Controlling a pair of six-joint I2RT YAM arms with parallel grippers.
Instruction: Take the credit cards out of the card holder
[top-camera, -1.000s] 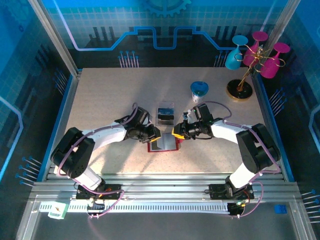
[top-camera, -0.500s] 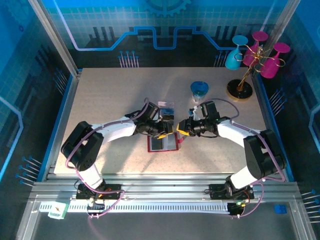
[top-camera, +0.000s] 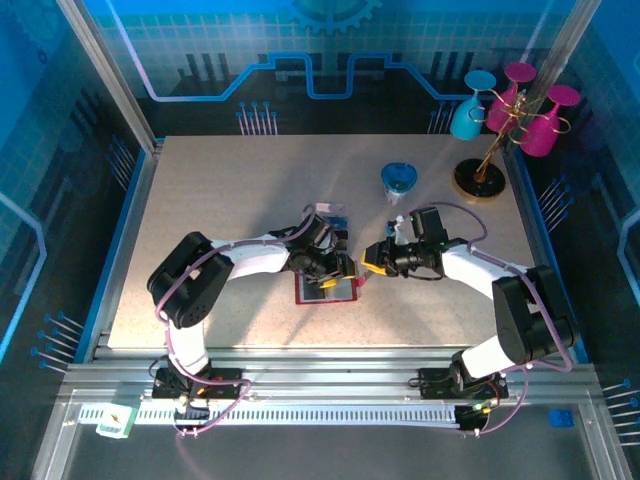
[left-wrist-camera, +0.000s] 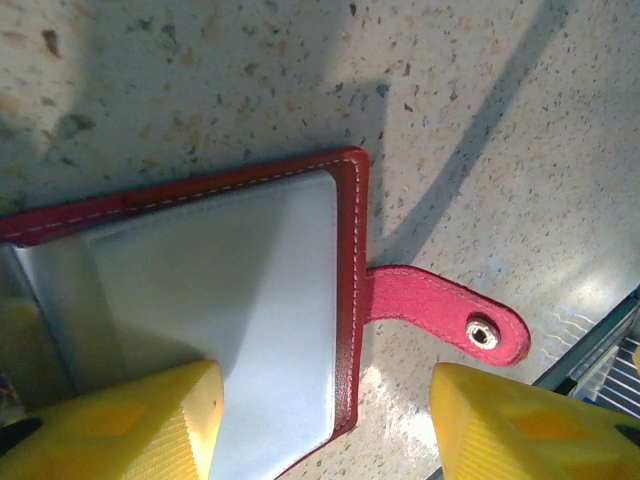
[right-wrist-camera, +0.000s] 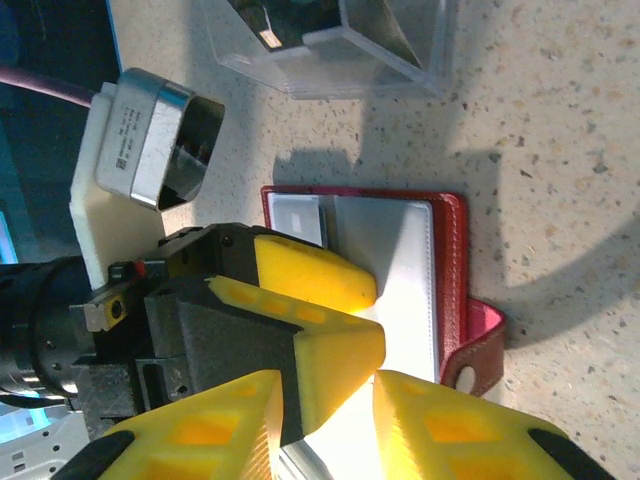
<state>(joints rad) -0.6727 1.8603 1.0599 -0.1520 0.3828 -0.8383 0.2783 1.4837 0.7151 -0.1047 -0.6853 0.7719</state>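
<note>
Positions left gripper wide open astride holder's right edge, strap pointing right, with right gripper just beyond, grip impossible to tell.

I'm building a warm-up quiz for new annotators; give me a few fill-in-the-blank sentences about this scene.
1. The card holder is coloured ___.
2. It lies ___, its inner pockets facing up.
3. The left gripper has fingers coloured ___.
Missing words: red; open; yellow.
</note>
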